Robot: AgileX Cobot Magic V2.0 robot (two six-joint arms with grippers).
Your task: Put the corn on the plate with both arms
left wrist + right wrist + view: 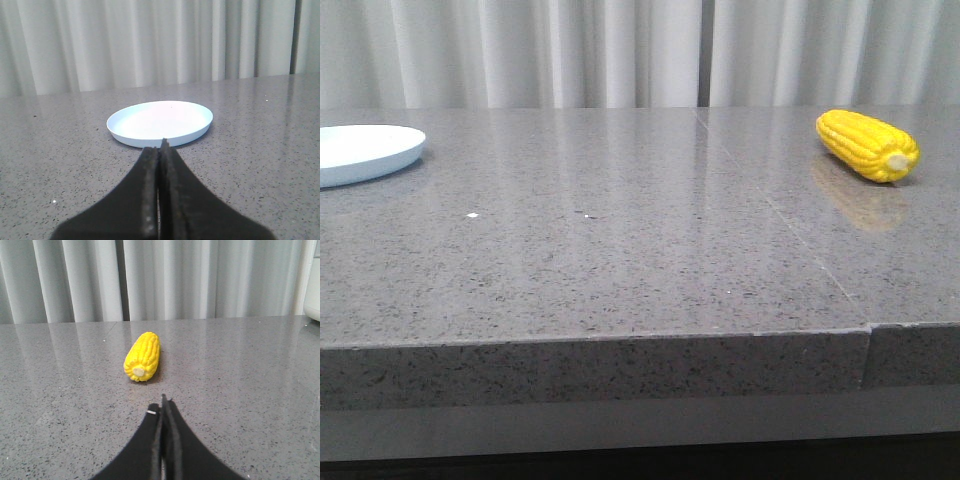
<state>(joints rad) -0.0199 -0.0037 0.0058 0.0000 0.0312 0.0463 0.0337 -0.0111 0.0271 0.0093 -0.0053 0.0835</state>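
Note:
The yellow corn [867, 144] lies on the grey table at the far right, its pale stub end toward me. The pale blue-white plate [360, 152] sits at the far left edge, empty. Neither gripper shows in the front view. In the left wrist view my left gripper [160, 146] is shut and empty, its tips just short of the plate [160, 121]. In the right wrist view my right gripper [162, 404] is shut and empty, a short way in front of the corn [143, 356], which points its stub end at it.
The grey speckled stone table [620, 250] has a seam [780, 215] running from the back toward the front right. Its front edge [590, 345] is near the camera. White curtains [520, 50] hang behind. A white object [314, 295] shows at the far edge of the right wrist view.

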